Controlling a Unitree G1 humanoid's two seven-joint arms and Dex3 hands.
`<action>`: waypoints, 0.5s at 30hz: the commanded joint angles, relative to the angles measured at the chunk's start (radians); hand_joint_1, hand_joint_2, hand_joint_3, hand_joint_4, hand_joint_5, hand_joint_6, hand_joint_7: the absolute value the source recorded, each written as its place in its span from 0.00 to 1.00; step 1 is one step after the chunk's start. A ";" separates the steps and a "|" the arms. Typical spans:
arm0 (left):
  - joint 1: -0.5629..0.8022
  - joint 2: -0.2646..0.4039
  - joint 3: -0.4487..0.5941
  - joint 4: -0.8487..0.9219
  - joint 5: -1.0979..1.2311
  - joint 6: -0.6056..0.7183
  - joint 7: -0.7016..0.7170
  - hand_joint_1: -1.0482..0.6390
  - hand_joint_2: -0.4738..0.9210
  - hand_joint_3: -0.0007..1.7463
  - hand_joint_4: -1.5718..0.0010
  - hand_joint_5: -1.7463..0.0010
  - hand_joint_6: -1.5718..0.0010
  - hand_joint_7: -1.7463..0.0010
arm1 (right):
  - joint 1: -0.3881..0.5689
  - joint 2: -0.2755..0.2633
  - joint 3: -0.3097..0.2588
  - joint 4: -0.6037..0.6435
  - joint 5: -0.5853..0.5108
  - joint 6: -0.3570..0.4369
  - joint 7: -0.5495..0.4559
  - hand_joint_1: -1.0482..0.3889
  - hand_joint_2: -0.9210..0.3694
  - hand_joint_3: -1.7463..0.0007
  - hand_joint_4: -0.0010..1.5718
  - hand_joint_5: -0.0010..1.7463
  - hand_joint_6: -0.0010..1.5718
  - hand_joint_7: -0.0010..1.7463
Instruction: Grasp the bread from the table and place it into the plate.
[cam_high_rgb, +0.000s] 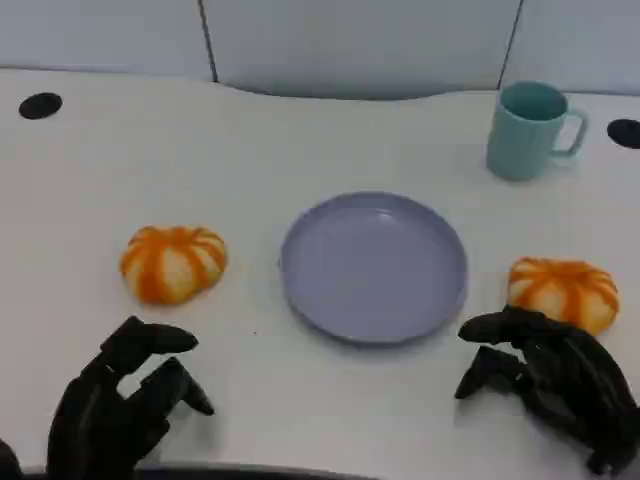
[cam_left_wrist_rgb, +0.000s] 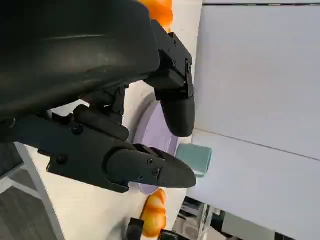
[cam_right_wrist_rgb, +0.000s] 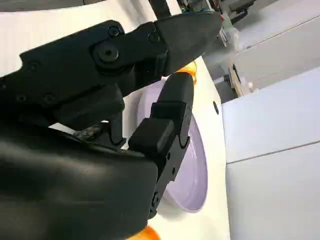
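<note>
Bread: two round buns on the white surface, one either side of the plate. Left bun sits well apart from the plate's rim; right bun lies near the rim, just beyond my right hand. Both are orange with pale stripes, domed, ribbed like a small pumpkin, matte crust.

Plate is lilac, round, shallow, smooth with a slight sheen and a low raised rim; no food on it. Mug stands upright past the plate toward my right, teal, handle facing away from the plate; I cannot see what it holds.

My left hand hovers low at the near edge, nearer than the left bun and not touching it. Its fingers are spread and bent, holding nothing. My right hand sits close in front of the right bun, fingers parted and reaching toward the plate side, gripping nothing; whether they touch the bun I cannot tell.

My left wrist view has my dark fingers apart with the plate behind them. My right wrist view shows the same over the plate's rim.
</note>
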 joint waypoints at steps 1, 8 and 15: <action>0.002 0.010 0.003 -0.002 0.000 -0.005 0.002 0.24 1.00 0.11 0.62 0.01 0.74 0.27 | 0.019 -0.007 -0.002 0.012 -0.002 0.009 -0.007 0.37 0.00 0.96 0.48 0.72 0.56 0.35; 0.000 0.008 0.004 0.002 -0.005 -0.004 0.001 0.24 1.00 0.10 0.62 0.01 0.74 0.27 | 0.019 -0.008 0.000 0.008 -0.001 0.010 -0.003 0.36 0.00 0.95 0.48 0.72 0.57 0.35; 0.002 0.007 0.004 0.000 -0.003 -0.006 0.004 0.24 1.00 0.10 0.63 0.01 0.75 0.27 | 0.018 -0.009 0.001 0.013 -0.004 0.008 -0.007 0.36 0.00 0.95 0.48 0.73 0.56 0.35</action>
